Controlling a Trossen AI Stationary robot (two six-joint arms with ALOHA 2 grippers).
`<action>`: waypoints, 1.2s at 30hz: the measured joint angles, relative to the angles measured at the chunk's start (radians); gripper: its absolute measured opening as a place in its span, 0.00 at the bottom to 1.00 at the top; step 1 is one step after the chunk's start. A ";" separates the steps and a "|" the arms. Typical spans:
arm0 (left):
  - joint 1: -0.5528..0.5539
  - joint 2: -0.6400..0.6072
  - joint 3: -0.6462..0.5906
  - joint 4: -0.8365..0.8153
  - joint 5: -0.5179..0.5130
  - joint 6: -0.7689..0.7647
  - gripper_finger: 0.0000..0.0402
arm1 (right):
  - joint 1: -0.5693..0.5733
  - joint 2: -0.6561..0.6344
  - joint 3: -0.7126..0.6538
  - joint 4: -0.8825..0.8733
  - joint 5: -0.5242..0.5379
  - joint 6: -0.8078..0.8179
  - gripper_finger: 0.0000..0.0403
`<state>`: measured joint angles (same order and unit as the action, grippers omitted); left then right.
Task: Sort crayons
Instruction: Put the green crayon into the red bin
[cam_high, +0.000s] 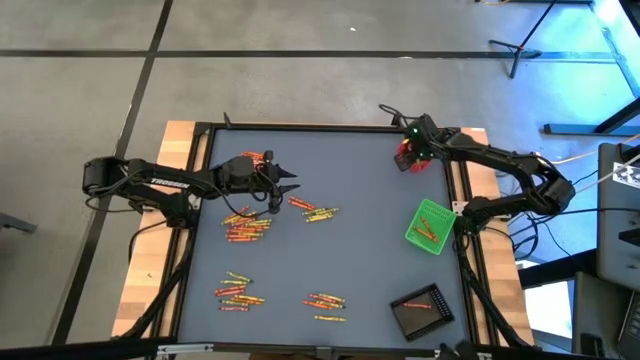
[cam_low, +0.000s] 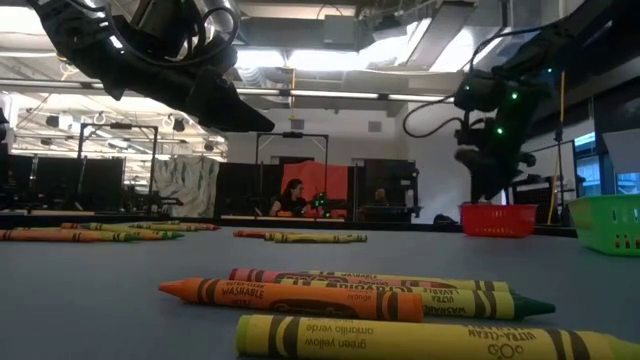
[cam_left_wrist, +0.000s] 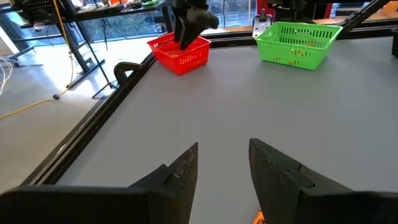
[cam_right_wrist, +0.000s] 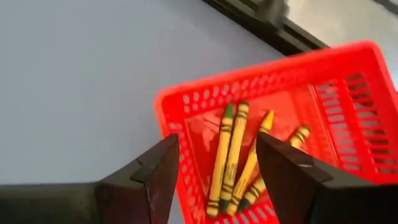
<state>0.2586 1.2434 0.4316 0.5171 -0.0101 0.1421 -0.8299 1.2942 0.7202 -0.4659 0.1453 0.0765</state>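
Crayons lie in loose groups on the grey mat: one below my left gripper (cam_high: 248, 225), one at mid-table (cam_high: 315, 210), two near the front (cam_high: 235, 292) (cam_high: 327, 303). My left gripper (cam_high: 288, 183) (cam_left_wrist: 224, 165) hovers open above the mat with nothing between its fingers. My right gripper (cam_high: 408, 153) (cam_right_wrist: 217, 146) hangs open over the red basket (cam_right_wrist: 323, 112) at the far right, tilted down. Several yellow and green crayons (cam_right_wrist: 233, 155) lie flat on that basket's floor, below the fingers and apart from them.
A green basket (cam_high: 432, 227) with crayons in it stands at the right edge, and a black tray (cam_high: 422, 310) holding a single crayon stands at the near right. The mat has a raised black frame (cam_high: 300, 127) round it. Bare mat lies between the crayon groups and the baskets.
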 joint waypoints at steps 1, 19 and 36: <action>0.000 0.000 0.000 0.000 0.000 0.000 0.32 | 0.000 0.000 0.011 0.000 -0.007 0.000 0.52; 0.000 0.000 0.000 0.000 0.000 0.000 0.32 | 0.210 -0.001 0.034 0.307 -0.281 -0.064 0.52; 0.000 0.000 0.000 0.000 0.000 0.000 0.32 | 0.583 0.258 0.030 0.646 -0.311 -0.242 0.52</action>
<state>0.2587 1.2434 0.4316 0.5175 -0.0101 0.1421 -0.2467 1.5526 0.7498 0.1804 -0.1658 -0.1651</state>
